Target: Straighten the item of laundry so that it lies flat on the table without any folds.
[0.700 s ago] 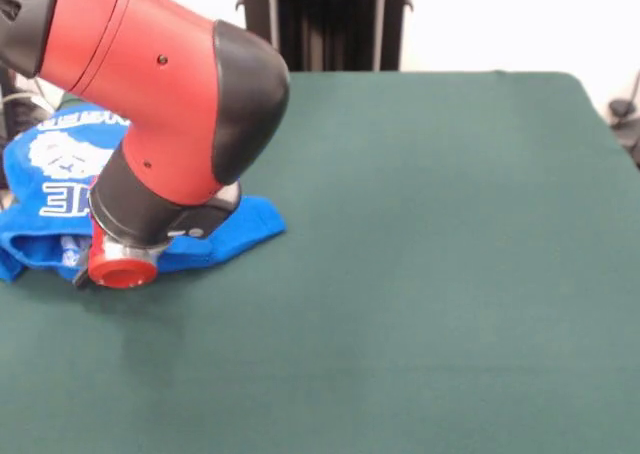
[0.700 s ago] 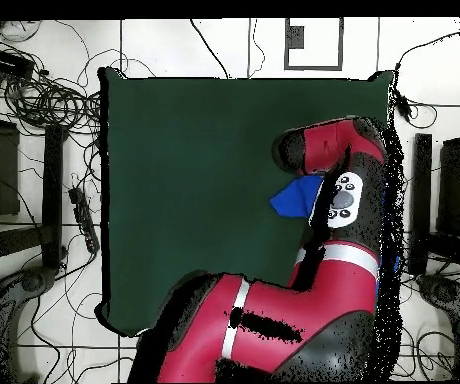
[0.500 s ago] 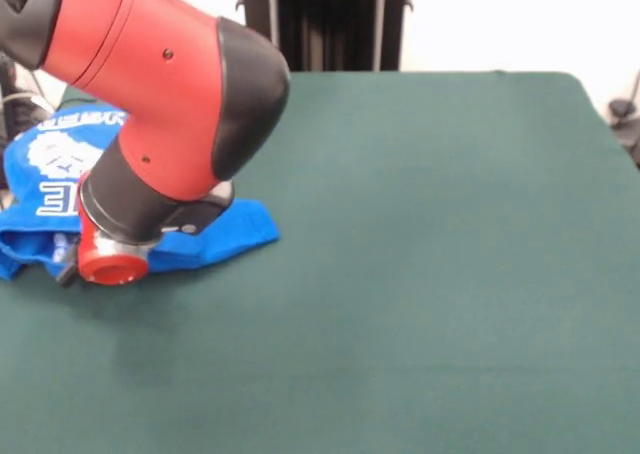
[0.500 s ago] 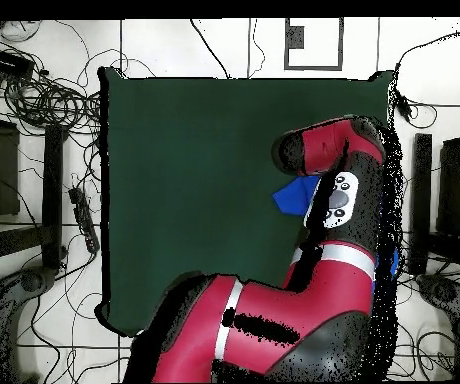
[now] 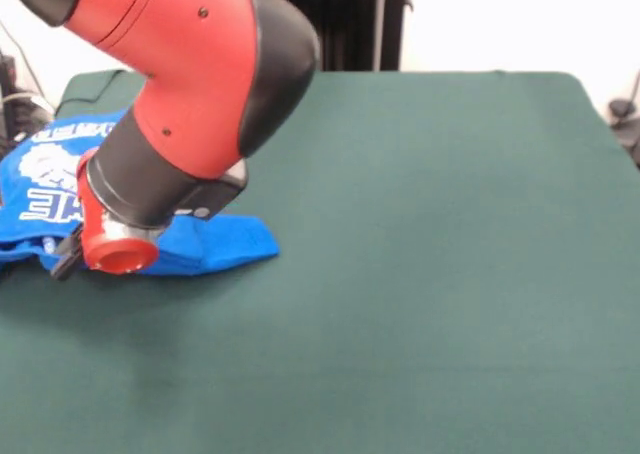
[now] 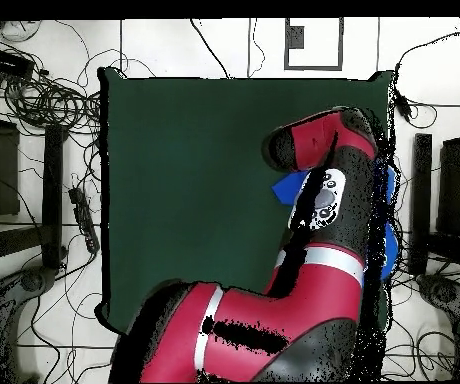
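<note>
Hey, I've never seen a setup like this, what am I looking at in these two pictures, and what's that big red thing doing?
The big red and black thing is a robot arm. One picture is taken from across the table, facing the robot; the other looks straight down from above, where the same arm covers much of the table's right side. The table is covered in dark green cloth. On it lies a crumpled blue T-shirt with white print; from above only small blue bits show past the arm. The arm's end sits low over the shirt. Its gripper is partly visible, closed on the edge of the shirt.
</note>
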